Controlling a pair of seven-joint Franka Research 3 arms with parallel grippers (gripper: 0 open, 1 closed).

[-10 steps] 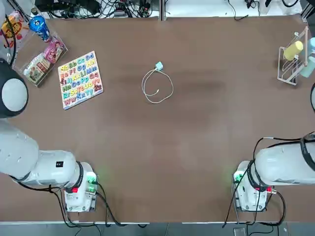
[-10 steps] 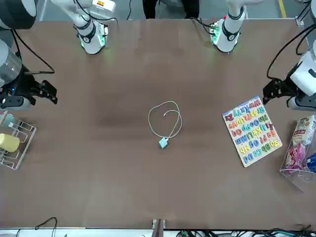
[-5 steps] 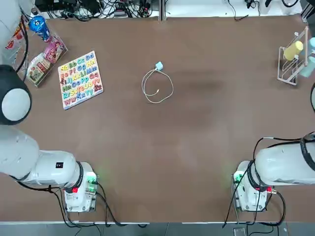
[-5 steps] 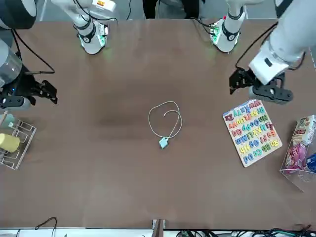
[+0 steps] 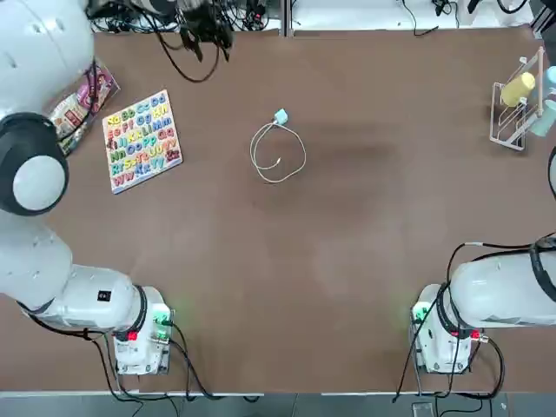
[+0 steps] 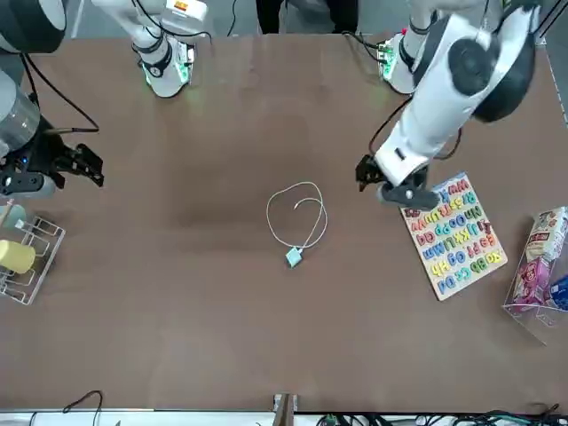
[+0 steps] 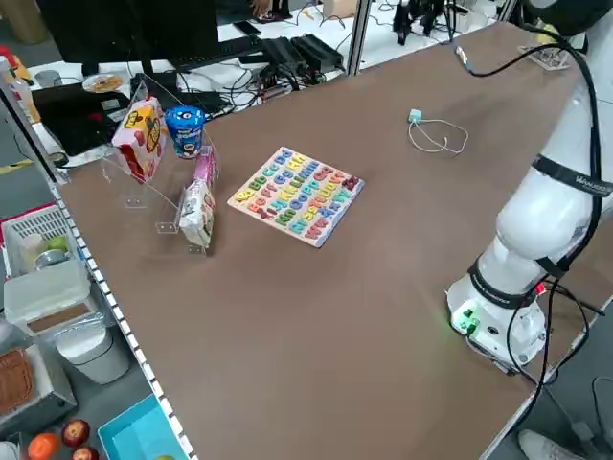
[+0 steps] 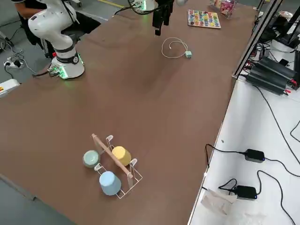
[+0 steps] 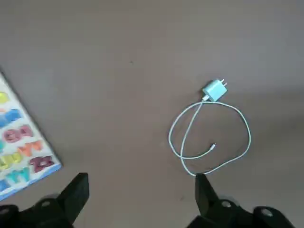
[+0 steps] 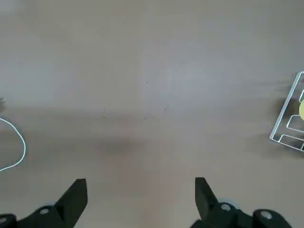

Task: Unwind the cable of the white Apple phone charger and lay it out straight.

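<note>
The cable (image 5: 278, 153) is lying in a loose single loop near the middle of the surface (image 5: 347, 226), toward its far side from the robot, with the tiny connector tip (image 9: 213, 146) resting inside the loop. The white Apple phone charger (image 5: 281, 116) is sitting at the loop's far end, joined to the cord, its prongs pointing away from the loop in the left wrist view. Nothing is touching either one.

Your left gripper (image 6: 371, 174) is hanging above the surface between the loop and the alphabet puzzle board (image 5: 140, 141), with its fingers (image 9: 76, 192) spread wide and holding nothing. The right gripper (image 6: 78, 165) is waiting well off to the robot's right, near the wire rack (image 5: 516, 109), fingers likewise parted and empty.

As I judge it, you are approaching for a first grasp. Two anchor points are probably what you are needing: pin or pick the plug with one gripper, take the connector end with the other, and draw it away in a straight line. The cord is very thin, so you are likely to miss it unless the fingers come down right to the surface and straddle it squarely. Aim at the tip rather than mid-loop; pulling the middle would likely only drag the loop along. Keep the pull low and slow so the light plug is not skidding after it.
</note>
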